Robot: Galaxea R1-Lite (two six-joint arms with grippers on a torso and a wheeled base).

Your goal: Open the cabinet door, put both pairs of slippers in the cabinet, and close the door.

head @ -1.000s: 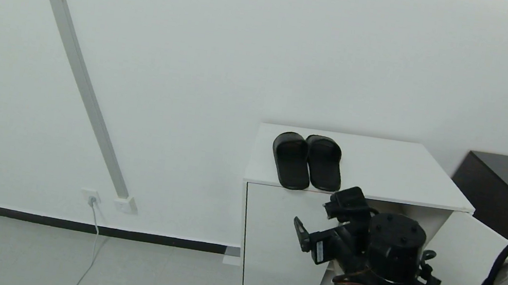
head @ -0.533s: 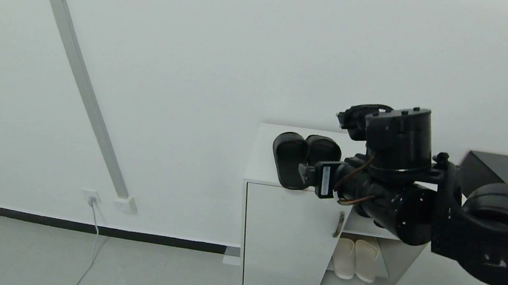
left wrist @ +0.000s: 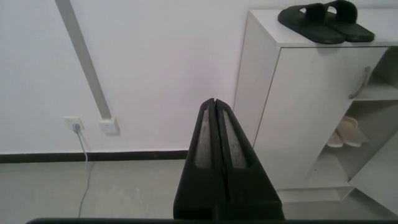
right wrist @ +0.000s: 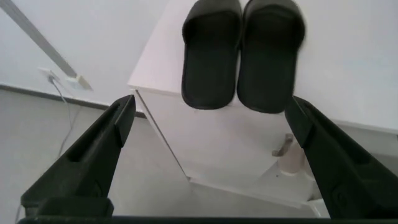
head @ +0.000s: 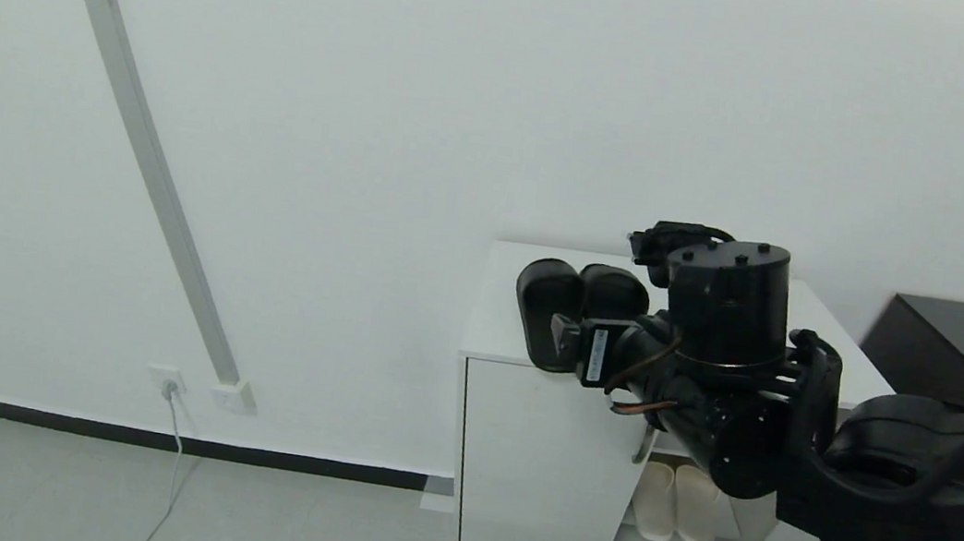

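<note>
Door of white cabinet (head: 538, 483) open; cream rubber slippers (head: 674, 505) shelved, lower right. On top: black rubber slides (head: 570, 305), unstowed. Facing them, right gripper (right wrist: 210, 106) spread wide, empty; left gripper (left wrist: 215, 106) closed, empty.

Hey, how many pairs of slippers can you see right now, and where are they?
2. The black pair lies on top of the cabinet; the white pair sits on a shelf inside its open side. The closed door could hide more.

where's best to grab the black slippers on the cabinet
Probably pinch the black slippers together by their adjoining inner sides near the heels, coming from the front of the cabinet. They lie side by side, heels at the front edge, and the right gripper has jaws open, but narrower than the pair.
</note>
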